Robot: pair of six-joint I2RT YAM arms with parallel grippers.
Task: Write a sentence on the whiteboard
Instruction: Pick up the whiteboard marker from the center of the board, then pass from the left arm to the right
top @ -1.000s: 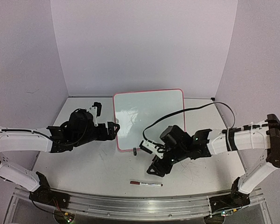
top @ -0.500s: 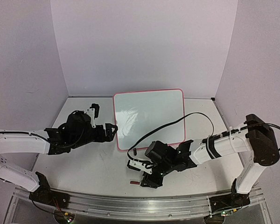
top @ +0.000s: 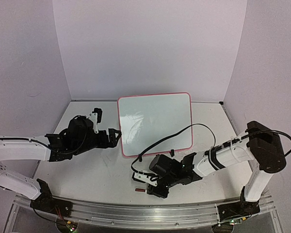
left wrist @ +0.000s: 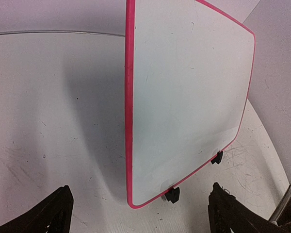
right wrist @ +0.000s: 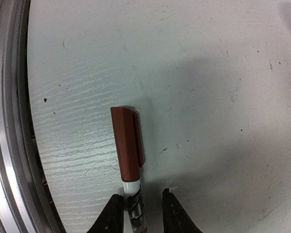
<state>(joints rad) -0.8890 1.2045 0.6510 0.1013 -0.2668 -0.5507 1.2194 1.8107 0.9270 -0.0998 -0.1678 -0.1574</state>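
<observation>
One whiteboard (top: 155, 124), two black clip feet (left wrist: 171, 194), one marker (right wrist: 128, 150) — red-capped

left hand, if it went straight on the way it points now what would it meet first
Most likely the whiteboard: its pink-rimmed near edge lies straight ahead of the open left hand, with only bare table between. How close it is, is hard to judge.

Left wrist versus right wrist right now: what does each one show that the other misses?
Only left wrist: the small white whiteboard with a pink rim, no writing on it, its two black clip feet, and the left gripper wide open in front of it. Only right wrist: the marker with a dark red cap and white barrel lying flat, the right gripper straddling its barrel, and a metal rail. Both: the scuffed white tabletop.
</observation>
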